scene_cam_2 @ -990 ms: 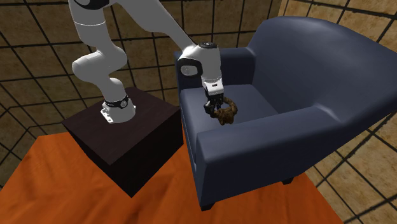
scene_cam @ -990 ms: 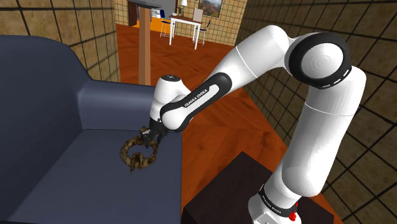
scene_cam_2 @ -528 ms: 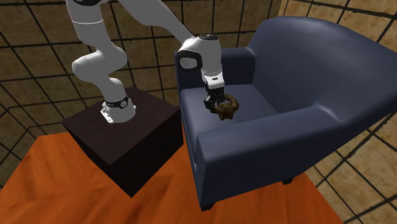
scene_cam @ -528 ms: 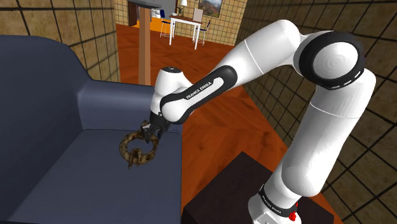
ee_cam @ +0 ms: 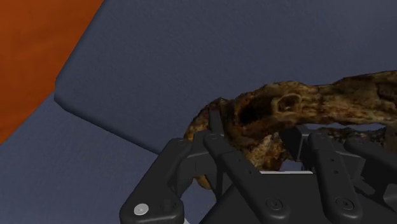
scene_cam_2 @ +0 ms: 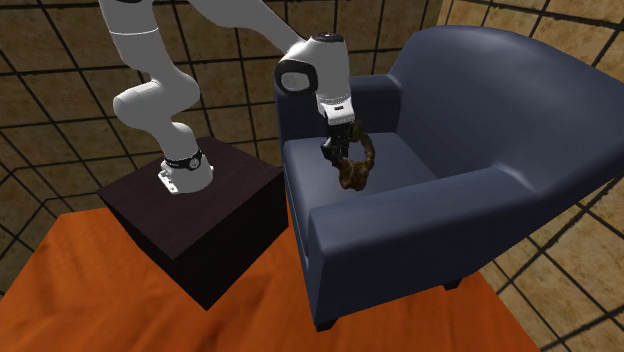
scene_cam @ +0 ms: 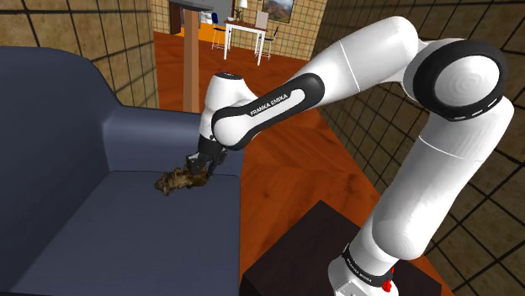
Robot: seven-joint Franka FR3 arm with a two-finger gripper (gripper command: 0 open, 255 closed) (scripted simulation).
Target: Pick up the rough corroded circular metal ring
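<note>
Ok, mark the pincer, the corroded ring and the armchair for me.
pincer (scene_cam_2: 337, 154): second exterior view, midway between its fingertips, shut on the ring.
corroded ring (ee_cam: 331, 102): wrist view, on its rough brown arc.
armchair (scene_cam: 126, 227): shoulder view, on the bare seat cushion.

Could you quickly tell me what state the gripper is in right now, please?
Black two-finger gripper: closed on the rough, rusty-brown circular ring.

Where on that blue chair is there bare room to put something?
Most of the seat is bare, from the ring out to the tall backrest. The dark stand has bare top beside the arm's base. Crowded where the jaws clasp the ring.
</note>
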